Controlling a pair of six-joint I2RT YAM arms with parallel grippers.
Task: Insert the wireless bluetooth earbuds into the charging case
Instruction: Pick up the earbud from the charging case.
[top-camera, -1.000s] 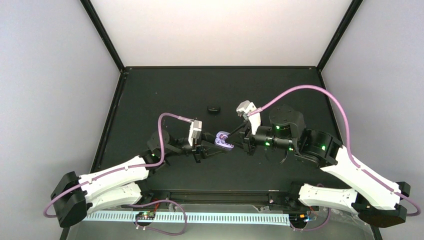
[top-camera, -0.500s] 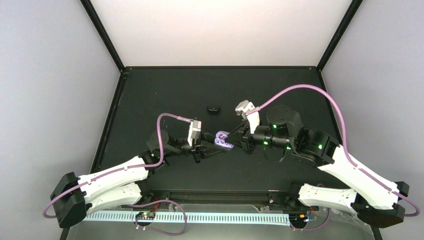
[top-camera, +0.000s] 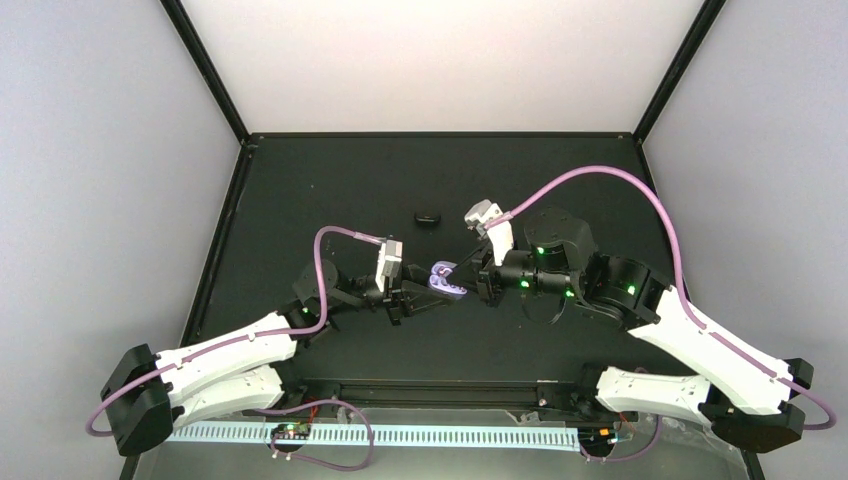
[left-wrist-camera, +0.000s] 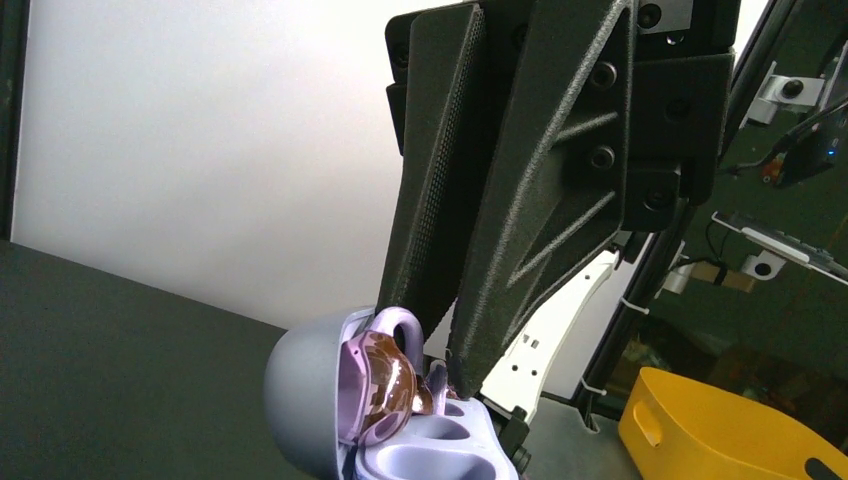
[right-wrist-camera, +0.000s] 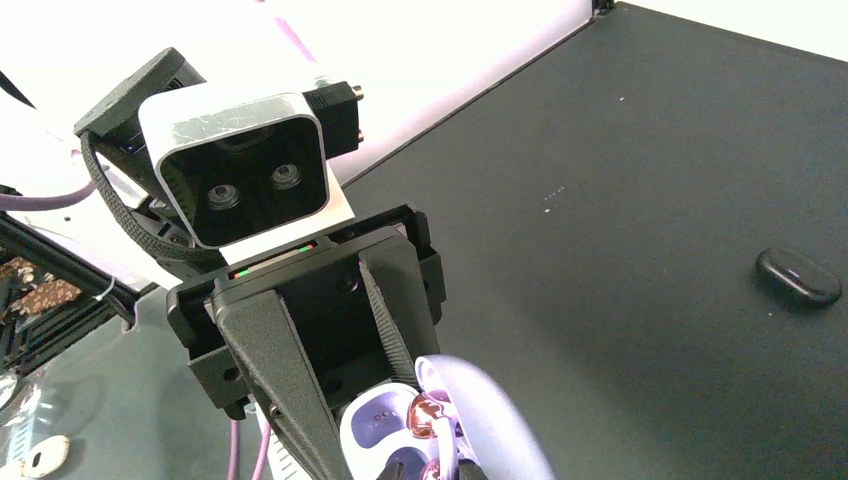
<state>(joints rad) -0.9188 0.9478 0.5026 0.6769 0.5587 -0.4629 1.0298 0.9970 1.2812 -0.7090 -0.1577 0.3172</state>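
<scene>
Looking down from the overhead camera, you see both arms meeting over the middle of the matte black tabletop. Your left pincer reaches in from the left and is held partly open around the small, pale lavender, glossy plastic clamshell charging case. The case is hinged open.

From the left wrist camera, the two black textured fingers reach the rim of the case's base. The rounded lid stands on the left, and the base with its moulded wells lies along the bottom edge. A glossy brownish shape sits against the lid's inner face; you cannot tell what it is.

Your right pincer comes in from the right, its tips reaching into the open case. Only the very ends of its fingers show at the bottom of the right wrist view, so you cannot tell how far open it is or whether it holds anything.

A small black oval piece lies alone on the tabletop, beyond the case and apart from it.
</scene>
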